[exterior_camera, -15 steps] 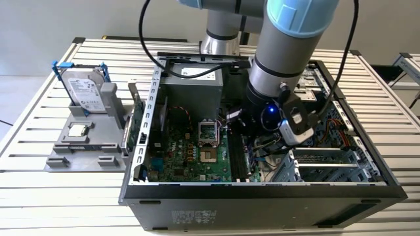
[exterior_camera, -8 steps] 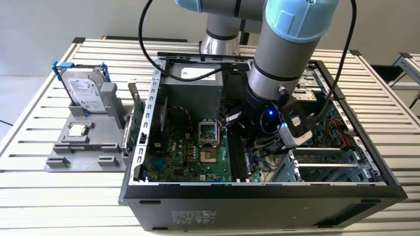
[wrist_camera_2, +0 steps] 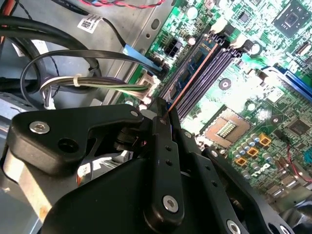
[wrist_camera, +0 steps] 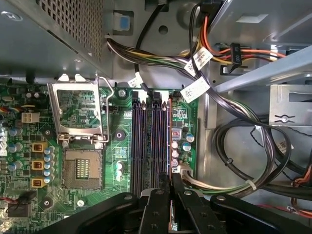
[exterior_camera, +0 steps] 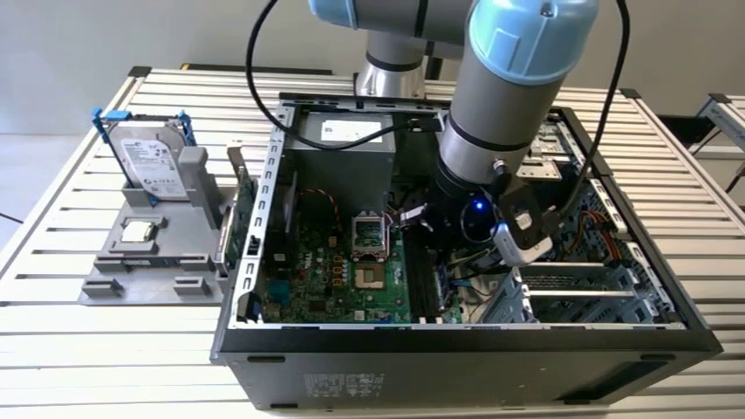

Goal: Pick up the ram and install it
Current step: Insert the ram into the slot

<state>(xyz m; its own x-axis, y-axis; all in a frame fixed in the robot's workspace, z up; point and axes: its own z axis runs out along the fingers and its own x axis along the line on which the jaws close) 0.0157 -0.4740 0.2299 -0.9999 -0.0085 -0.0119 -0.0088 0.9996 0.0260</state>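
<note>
Premises present as a robotics or electronics assembly lab: an opened computer case with exposed motherboard lies on a slatted metal bench, an industrial robot arm reaches into the case, and a grey parts fixture sits beside the case on the exterior view's left.

1. The arm is silver-grey with pale blue joint caps.
2. The gripper is matt black in both wrist views.
3. The motherboard is bright green, dotted with orange squares and silver capacitors.
4. The memory slots are dark purple-black strips, side by side.
5. The ram shows a thin orange-brown edge.
6. The computer case is black outside, grey metal inside.
7. The hard drive is silver in a blue frame.
8. The table is cream, striped by slats.
9. The cable bundle mixes yellow, orange, black and white.
</note>
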